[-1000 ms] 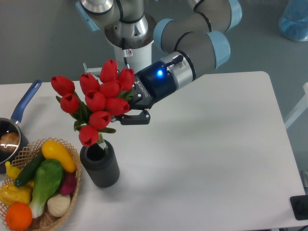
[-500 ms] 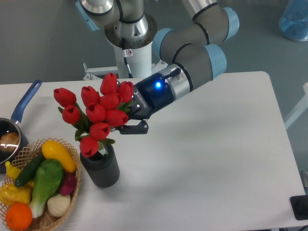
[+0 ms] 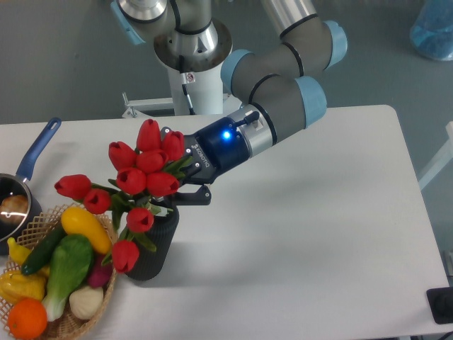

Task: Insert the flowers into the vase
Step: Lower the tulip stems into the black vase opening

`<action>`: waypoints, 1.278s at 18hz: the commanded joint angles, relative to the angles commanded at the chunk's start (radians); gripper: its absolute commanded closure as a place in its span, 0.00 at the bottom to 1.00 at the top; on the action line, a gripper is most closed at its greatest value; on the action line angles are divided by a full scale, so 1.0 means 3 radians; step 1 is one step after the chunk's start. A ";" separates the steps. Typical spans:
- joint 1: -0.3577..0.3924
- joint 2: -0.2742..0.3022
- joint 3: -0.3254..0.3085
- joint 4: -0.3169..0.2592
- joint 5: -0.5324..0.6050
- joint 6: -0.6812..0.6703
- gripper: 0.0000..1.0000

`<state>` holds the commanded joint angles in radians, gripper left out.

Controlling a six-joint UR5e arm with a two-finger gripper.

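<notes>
Over the last second the flowers (image 3: 141, 166) move a little further down into the vase: the bunch sits lower, its stems run into the round mouth, and the vase itself leans a little to the right where it stood upright. The bunch also spreads, with two buds swinging out to the left over the wicker basket (image 3: 106, 297) and one hanging low against the vase's ribbed side. This suggests the insertion is under way, though the tilt hints the stems are pressing on the rim.

The gripper (image 3: 185, 185) is just right of the bunch, low over the vase mouth. Its fingers still clamp the stems.

The flowers are about ten red tulip buds on green stems, wider than the short dark grey vase, which stands on the white table (image 3: 318, 234) touching or just beside the basket.
</notes>
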<state>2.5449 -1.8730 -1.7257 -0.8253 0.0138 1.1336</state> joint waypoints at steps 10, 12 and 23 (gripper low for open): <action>-0.0010 0.0066 0.0025 -0.0005 -0.0015 -0.0051 0.93; -0.0036 0.0067 0.0066 -0.0005 -0.0010 -0.0097 0.93; -0.0092 -0.0076 0.0306 -0.0005 -0.0015 -0.0107 0.93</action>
<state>2.5173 -1.8959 -1.6338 -0.8268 0.0092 1.1014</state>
